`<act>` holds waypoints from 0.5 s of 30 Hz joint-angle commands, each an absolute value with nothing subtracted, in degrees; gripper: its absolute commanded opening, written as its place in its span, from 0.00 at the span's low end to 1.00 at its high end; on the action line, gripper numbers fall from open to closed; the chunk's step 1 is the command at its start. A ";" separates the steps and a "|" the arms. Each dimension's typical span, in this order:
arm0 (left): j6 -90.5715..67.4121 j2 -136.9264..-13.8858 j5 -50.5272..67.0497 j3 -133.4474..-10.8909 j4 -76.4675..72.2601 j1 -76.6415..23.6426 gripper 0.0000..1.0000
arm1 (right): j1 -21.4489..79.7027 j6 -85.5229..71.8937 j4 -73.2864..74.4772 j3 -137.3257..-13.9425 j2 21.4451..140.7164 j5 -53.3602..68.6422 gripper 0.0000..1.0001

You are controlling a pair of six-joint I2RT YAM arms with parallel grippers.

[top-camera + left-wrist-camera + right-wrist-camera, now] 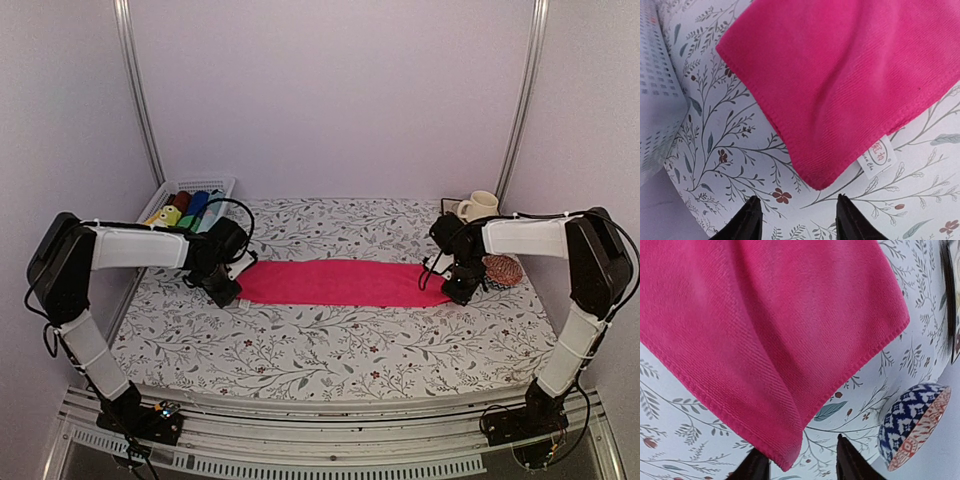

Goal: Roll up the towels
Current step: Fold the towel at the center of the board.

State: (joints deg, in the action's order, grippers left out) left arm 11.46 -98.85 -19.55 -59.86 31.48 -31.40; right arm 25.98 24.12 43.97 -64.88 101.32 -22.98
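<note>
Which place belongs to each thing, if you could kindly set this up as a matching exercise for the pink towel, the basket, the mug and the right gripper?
1. pink towel
2. basket
3. mug
4. right gripper

A. far right corner
B. spread flat across the middle
C. at the towel's right end
D. far left corner

Pairs: 1-B, 2-D, 3-A, 4-C
</note>
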 commanded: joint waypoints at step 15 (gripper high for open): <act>5.13 -94.99 -13.67 -70.12 31.11 -22.18 0.97 | 14.87 11.25 47.46 -81.29 97.22 -1.16 0.85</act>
State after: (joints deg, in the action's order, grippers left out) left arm 9.32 -92.27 -18.98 -64.29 33.67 -24.27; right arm 20.69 20.01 46.41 -73.91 95.94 -9.04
